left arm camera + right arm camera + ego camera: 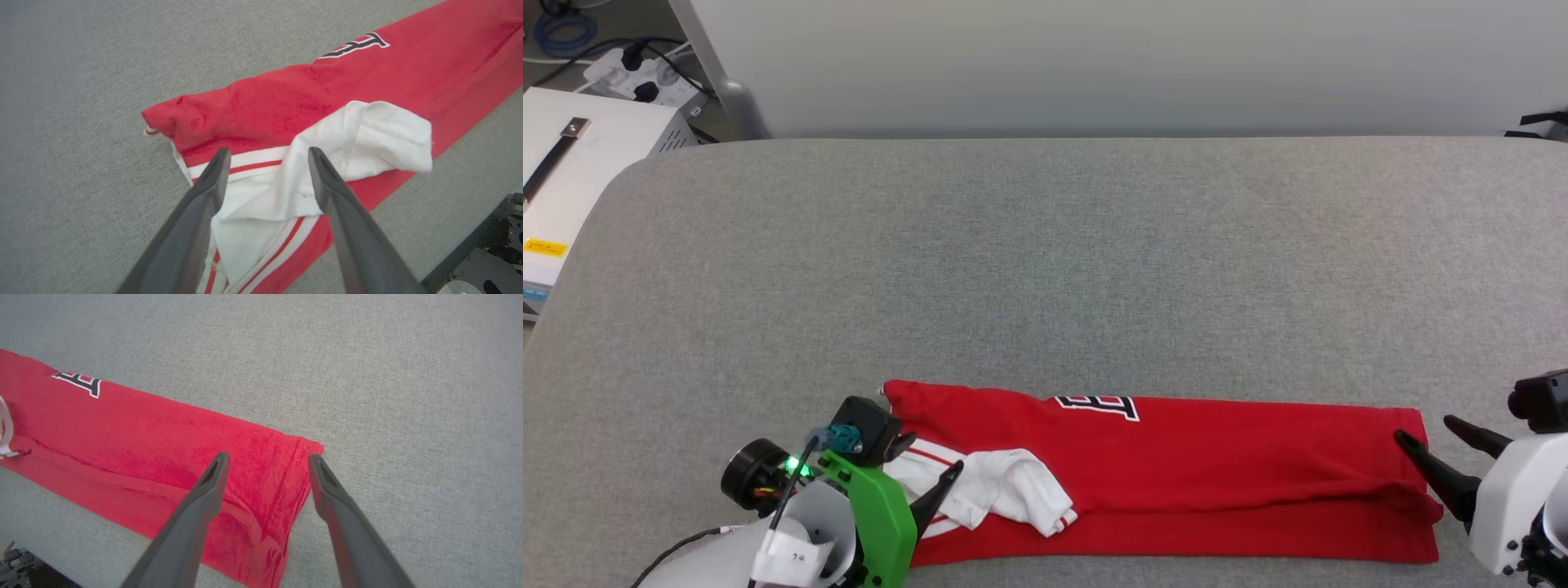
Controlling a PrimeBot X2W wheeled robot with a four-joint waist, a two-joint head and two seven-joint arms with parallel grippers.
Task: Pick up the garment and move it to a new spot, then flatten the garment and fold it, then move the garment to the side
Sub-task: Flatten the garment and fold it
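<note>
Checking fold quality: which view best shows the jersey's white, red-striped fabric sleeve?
The left wrist view: the white red-striped sleeve lies close and large, crumpled cuff and stripes clear. The head view shows it small; the right wrist view catches a white sliver at its left edge.

The garment (1217, 457) is bright red, with a white sleeve (1005, 486) carrying thin red stripes and black lettering (1098, 405) outlined in white. The counter (1045, 269) is an even mottled grey fabric. The jaws of the left gripper (268, 150) and the right gripper (268, 455) are dark grey; a bracket (882, 514) on the left arm is vivid green, and the white box (580, 163) bears a yellow label (545, 247)
</note>
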